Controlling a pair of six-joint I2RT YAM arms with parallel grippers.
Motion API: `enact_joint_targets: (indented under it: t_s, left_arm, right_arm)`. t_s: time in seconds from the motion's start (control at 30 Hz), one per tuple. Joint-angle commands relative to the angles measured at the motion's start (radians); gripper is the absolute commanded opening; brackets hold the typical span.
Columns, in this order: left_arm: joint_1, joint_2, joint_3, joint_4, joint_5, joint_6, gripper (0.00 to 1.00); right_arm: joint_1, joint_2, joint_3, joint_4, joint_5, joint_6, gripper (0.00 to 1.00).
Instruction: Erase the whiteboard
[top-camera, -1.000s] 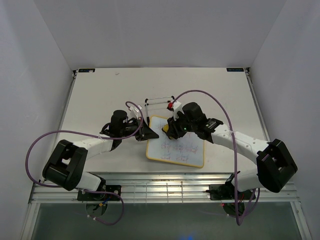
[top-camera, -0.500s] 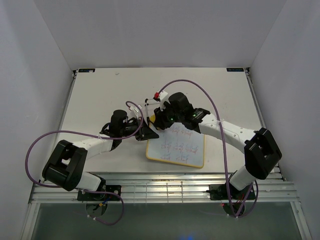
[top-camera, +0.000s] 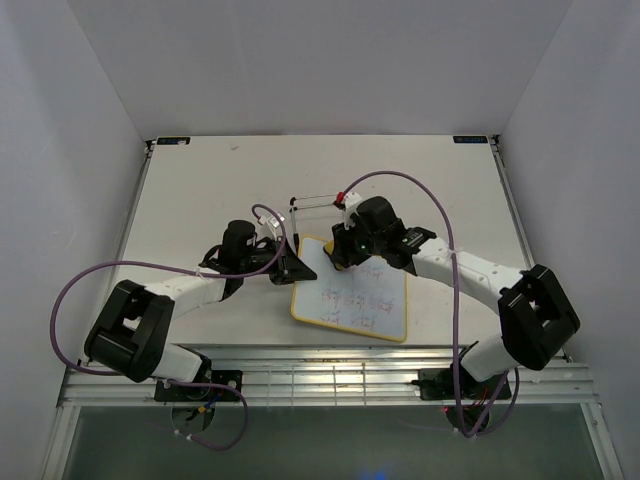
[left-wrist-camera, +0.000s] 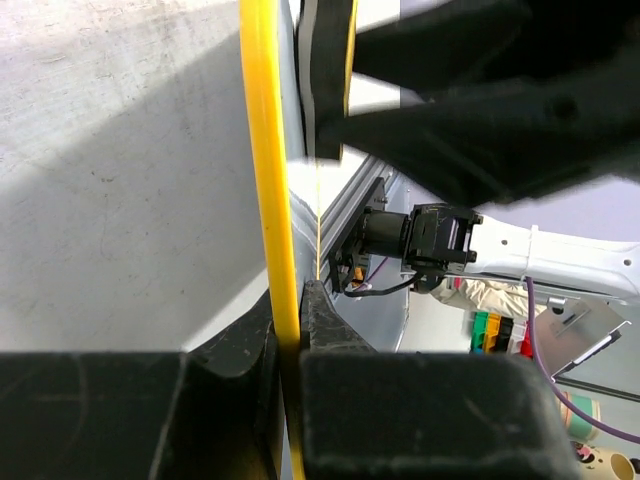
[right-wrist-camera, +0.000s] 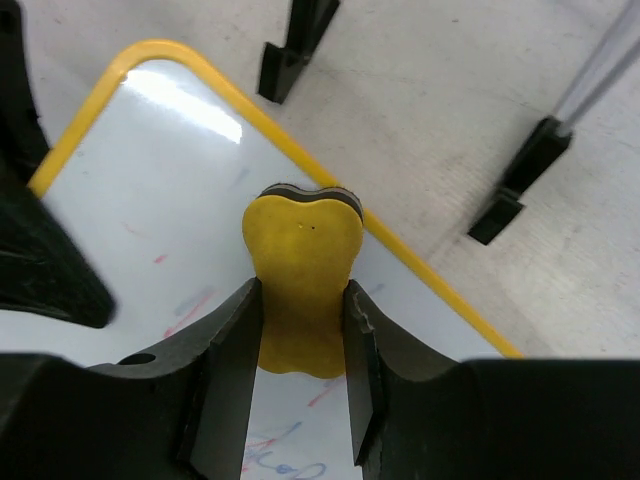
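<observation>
The whiteboard (top-camera: 365, 305) is held tilted above the worktop (top-camera: 200, 190), near the front edge between the two arms, with a black wire stand (top-camera: 318, 203) just behind it. The left end effector (top-camera: 293, 269) is closed tightly on the yellow frame at the board's left edge and has not moved in the last second, so it is holding the board steady. The right end effector (top-camera: 342, 260) is closed on a yellow eraser (right-wrist-camera: 305, 240). Half a second ago it was further to the back and left, at the board's far corner; now it has come back onto the upper part of the board, just inside the frame. This looks like one wiping stroke along the top. Pink and blue scribbles (top-camera: 355, 300) remain on the middle and lower part, so most of the erasing seems not yet done.
</observation>
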Motion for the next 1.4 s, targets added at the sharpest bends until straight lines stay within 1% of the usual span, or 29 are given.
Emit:
enact_joint_targets:
  t_s: [0.0,0.03,0.13,0.2,0.33,0.4,0.57,0.73,0.8,0.87,0.9,0.97,1.0,1.03,1.13,1.23,1.37]
  left_arm:
    - [-0.012,-0.033,0.053,0.065,-0.008,0.097,0.00]
    - [-0.013,-0.036,0.053,0.063,-0.008,0.097,0.00]
    - [-0.019,-0.036,0.061,0.063,-0.009,0.099,0.00]
    - [-0.021,-0.034,0.064,0.063,-0.012,0.099,0.00]
    - [-0.024,-0.039,0.059,0.062,-0.022,0.093,0.00]
    - [-0.024,-0.045,0.053,0.062,-0.037,0.088,0.00]
    - [-0.024,-0.046,0.050,0.059,-0.031,0.087,0.00]
    - [-0.024,-0.057,0.048,0.054,-0.038,0.087,0.00]
    - [-0.024,-0.059,0.047,0.051,-0.048,0.088,0.00]
    - [-0.024,-0.059,0.048,0.048,-0.057,0.085,0.00]
    - [-0.024,-0.060,0.047,0.047,-0.063,0.079,0.00]
    - [-0.024,-0.059,0.044,0.045,-0.084,0.071,0.00]
    - [-0.024,-0.059,0.042,0.045,-0.091,0.070,0.00]
    - [-0.024,-0.057,0.039,0.045,-0.103,0.062,0.00]
    - [-0.024,-0.057,0.039,0.045,-0.117,0.053,0.00]
    - [-0.024,-0.066,0.033,0.045,-0.134,0.048,0.00]
    - [-0.024,-0.094,0.012,0.045,-0.181,0.044,0.00]
  right_arm:
    - [0.080,0.024,0.045,0.003,-0.111,0.049,0.17]
    - [0.116,0.032,0.084,0.007,-0.119,0.058,0.17]
    - [0.166,0.072,0.162,0.011,-0.155,0.068,0.17]
    - [0.169,0.111,0.190,0.004,-0.149,0.066,0.17]
    - [0.120,0.174,0.237,-0.055,-0.115,0.057,0.17]
    - [0.097,0.196,0.230,-0.087,-0.061,0.056,0.17]
    - [0.009,0.260,0.242,-0.179,0.009,0.040,0.17]
    - [-0.014,0.253,0.231,-0.233,0.056,0.039,0.16]
    - [-0.012,0.225,0.211,-0.235,0.015,0.043,0.15]
    - [-0.001,0.169,0.147,-0.207,-0.044,0.051,0.15]
    - [0.005,0.146,0.121,-0.189,-0.128,0.055,0.15]
    - [0.031,0.083,0.052,-0.123,-0.211,0.078,0.15]
    - [0.043,0.066,0.035,-0.102,-0.271,0.089,0.15]
    - [0.069,0.056,0.027,-0.077,-0.292,0.104,0.15]
    - [0.107,0.049,0.023,-0.075,-0.302,0.112,0.15]
    - [0.108,0.056,0.000,-0.063,-0.296,0.120,0.15]
    - [0.086,0.055,-0.046,-0.092,-0.253,0.123,0.15]
